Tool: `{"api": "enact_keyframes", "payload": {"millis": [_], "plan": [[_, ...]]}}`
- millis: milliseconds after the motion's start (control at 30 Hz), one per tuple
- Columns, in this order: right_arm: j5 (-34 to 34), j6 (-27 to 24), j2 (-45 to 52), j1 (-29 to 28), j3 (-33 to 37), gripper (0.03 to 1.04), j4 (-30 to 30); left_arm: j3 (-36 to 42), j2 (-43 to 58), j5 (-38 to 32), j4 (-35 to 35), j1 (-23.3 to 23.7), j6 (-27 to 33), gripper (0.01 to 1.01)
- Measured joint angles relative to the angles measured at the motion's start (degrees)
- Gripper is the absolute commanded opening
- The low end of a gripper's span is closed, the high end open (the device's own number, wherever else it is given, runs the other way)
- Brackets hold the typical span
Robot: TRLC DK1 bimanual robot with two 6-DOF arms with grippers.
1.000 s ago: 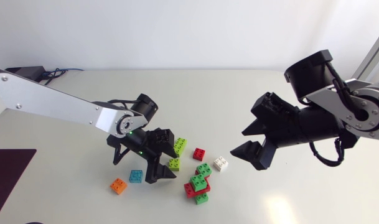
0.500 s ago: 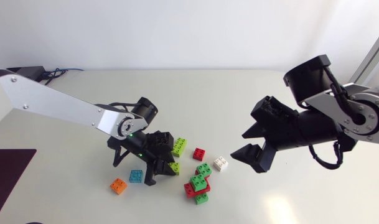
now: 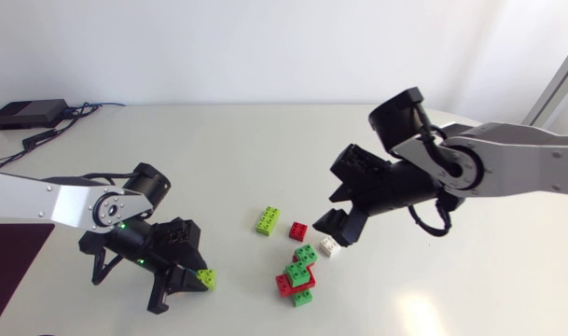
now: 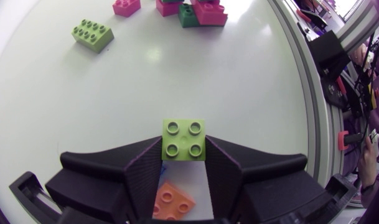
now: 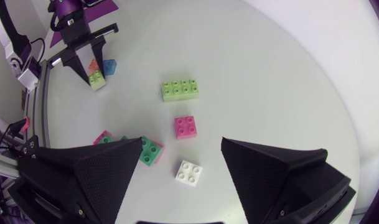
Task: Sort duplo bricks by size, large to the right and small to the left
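Note:
My left gripper [image 3: 200,280] is shut on a small lime brick [image 3: 208,276] at the table's front left. In the left wrist view that small lime brick [image 4: 183,138] sits between the fingers, with an orange brick [image 4: 172,201] on the table under the gripper [image 4: 183,157]. My right gripper [image 3: 327,212] hangs open above a small white brick [image 3: 330,245]. Between its spread fingers the right wrist view shows the white brick [image 5: 189,172] and a small red brick [image 5: 187,126]. A long lime brick [image 3: 268,219] lies further left. Green and red bricks [image 3: 297,273] form a cluster.
In the right wrist view an orange brick [image 5: 93,64] and a blue brick [image 5: 108,66] lie by my left gripper [image 5: 93,73]. A dark mat [image 3: 8,257] covers the table's front left corner. A black box [image 3: 24,114] with cables sits at the back left.
My left gripper shut on the small lime brick and carried it left, away from the cluster. My right arm swung left and now hangs over the white brick.

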Motion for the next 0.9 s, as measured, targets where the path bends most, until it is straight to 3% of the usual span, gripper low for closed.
{"api": "enact_keyframes", "payload": {"millis": [333, 367, 467, 567, 900], "plan": [[3.2, 0.0, 18.6, 1.7, 10.3, 0.91, 3.7, -4.2, -1.6, 0.9, 1.3, 2.1, 2.8, 0.311], [3.5, 0.0, 19.9, 1.8, 11.0, 0.91, 3.7, -4.3, -1.6, 1.0, 1.3, 2.4, 3.0, 0.385], [3.6, 0.0, 22.7, 2.3, 12.5, 0.91, 3.9, -4.3, -1.7, 0.7, 1.2, 3.4, 3.3, 0.833], [3.6, 0.0, 24.2, 2.7, 12.9, 0.91, 3.9, -4.5, -2.1, 0.3, 1.2, 4.8, 3.4, 0.975], [3.8, 0.0, 24.9, 3.0, 12.9, 0.91, 3.9, -1.9, -3.0, 3.0, 0.2, 6.4, 0.3, 0.987]]}}
